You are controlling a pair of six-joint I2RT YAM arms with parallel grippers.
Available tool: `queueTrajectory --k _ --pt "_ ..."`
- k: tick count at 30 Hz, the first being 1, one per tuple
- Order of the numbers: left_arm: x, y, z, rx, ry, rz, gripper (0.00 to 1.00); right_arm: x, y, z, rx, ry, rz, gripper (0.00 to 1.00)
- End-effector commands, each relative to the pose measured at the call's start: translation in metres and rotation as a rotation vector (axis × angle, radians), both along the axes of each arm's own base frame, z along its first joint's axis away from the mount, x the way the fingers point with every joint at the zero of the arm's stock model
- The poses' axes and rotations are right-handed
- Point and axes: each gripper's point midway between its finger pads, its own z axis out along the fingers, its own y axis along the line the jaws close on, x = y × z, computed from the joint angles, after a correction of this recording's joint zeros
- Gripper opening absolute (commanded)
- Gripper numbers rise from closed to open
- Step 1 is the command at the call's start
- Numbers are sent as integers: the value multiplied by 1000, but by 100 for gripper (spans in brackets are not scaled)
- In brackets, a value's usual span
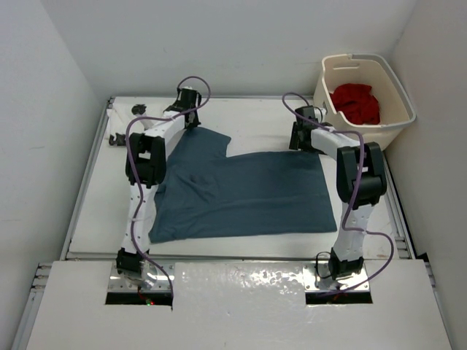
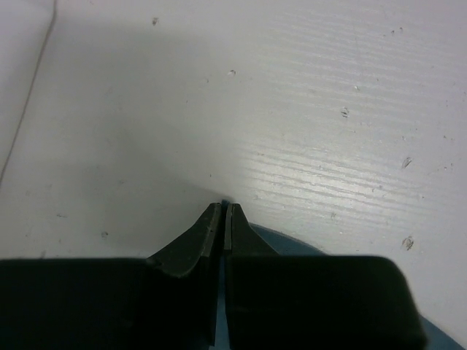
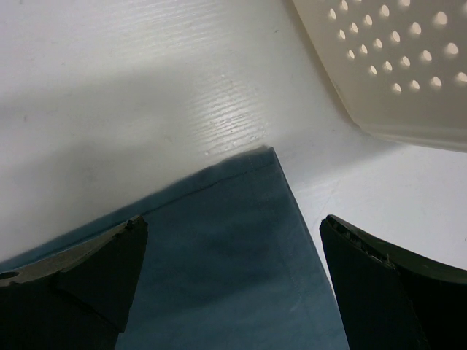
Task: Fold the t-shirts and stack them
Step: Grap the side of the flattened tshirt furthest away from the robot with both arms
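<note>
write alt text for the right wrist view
A corner of a blue-grey shirt lies flat on a white table, between the right arm's two dark fingers, spread open. A cream basket with holes sits at the upper right, not touching the shirt.

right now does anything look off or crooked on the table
The blue-grey shirt lies flat but askew: its far left part juts out past the rest of the far edge, and its left edge slants. The red shirt sits crumpled in the basket. Nothing looks spilled or damaged.
</note>
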Motion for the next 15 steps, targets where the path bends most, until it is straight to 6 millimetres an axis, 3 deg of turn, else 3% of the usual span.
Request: queueTrajectory --k 1,6,10,15 --pt "-3 -8 22 -17 -21 -40 0 25 -2 18 4 -99 -68 99" --pt "-2 -12 30 -36 -37 -51 0 40 -4 4 -21 -140 -120 99" --pt "-4 -12 30 -35 -31 -55 0 54 -8 4 -41 -166 -169 97" --pt "-4 -10 36 -31 -42 -46 0 38 -10 -20 -48 -97 -201 92"
